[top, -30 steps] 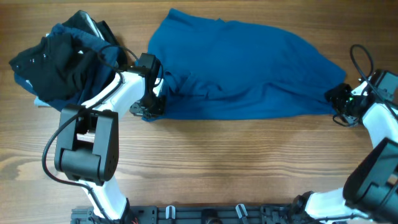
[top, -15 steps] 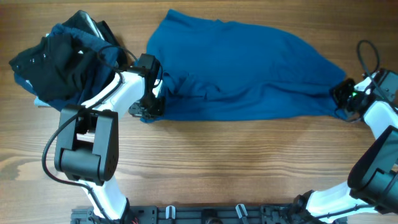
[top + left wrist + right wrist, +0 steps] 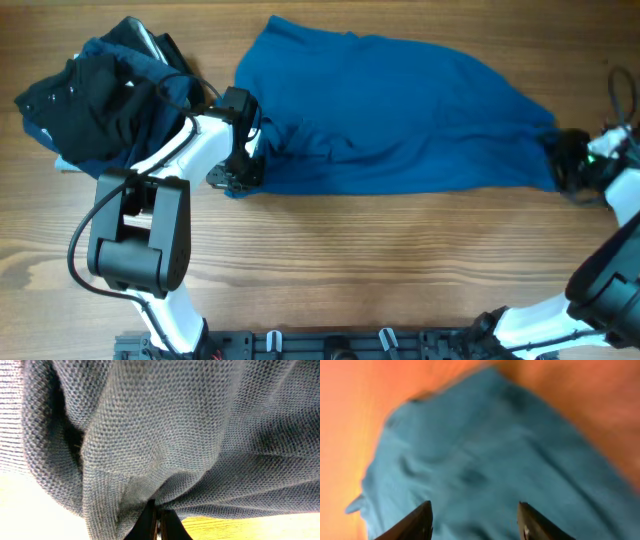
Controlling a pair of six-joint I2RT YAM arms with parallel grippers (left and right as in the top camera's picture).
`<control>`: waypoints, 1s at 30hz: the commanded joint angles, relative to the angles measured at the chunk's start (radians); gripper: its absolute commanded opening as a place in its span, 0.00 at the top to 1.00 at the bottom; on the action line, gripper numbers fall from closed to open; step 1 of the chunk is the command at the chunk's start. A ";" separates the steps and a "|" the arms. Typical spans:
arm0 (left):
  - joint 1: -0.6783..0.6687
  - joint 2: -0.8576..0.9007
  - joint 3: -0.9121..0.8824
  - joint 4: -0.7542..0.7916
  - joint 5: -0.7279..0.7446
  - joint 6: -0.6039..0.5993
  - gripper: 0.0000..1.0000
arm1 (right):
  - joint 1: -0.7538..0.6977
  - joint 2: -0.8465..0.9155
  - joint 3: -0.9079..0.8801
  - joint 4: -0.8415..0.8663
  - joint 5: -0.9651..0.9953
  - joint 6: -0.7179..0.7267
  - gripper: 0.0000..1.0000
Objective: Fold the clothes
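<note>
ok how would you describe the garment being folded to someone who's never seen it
On the wooden table, look along the far side. The blue garment lies spread out there, its left corner pinched by the left gripper. Unlike the dark clothes heap bunched at the far left, it is one wide bright-blue sheet.

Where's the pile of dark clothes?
In the overhead view, the pile of dark clothes sits at the table's far left corner, left of the blue shirt and just behind the left arm.
</note>
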 commanded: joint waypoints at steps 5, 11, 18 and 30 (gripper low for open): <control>0.021 0.040 -0.050 0.013 -0.078 0.002 0.96 | -0.011 0.016 -0.032 -0.061 0.208 -0.088 0.45; 0.021 0.040 -0.050 0.006 -0.078 0.002 0.96 | -0.010 0.068 -0.041 -0.086 0.242 -0.036 0.59; 0.021 0.040 -0.050 -0.009 -0.078 0.002 0.96 | -0.083 0.039 0.041 -0.126 0.243 -0.038 0.96; 0.022 0.040 -0.049 -0.032 -0.111 0.001 0.96 | -0.136 -0.014 0.126 -0.225 0.374 -0.098 0.96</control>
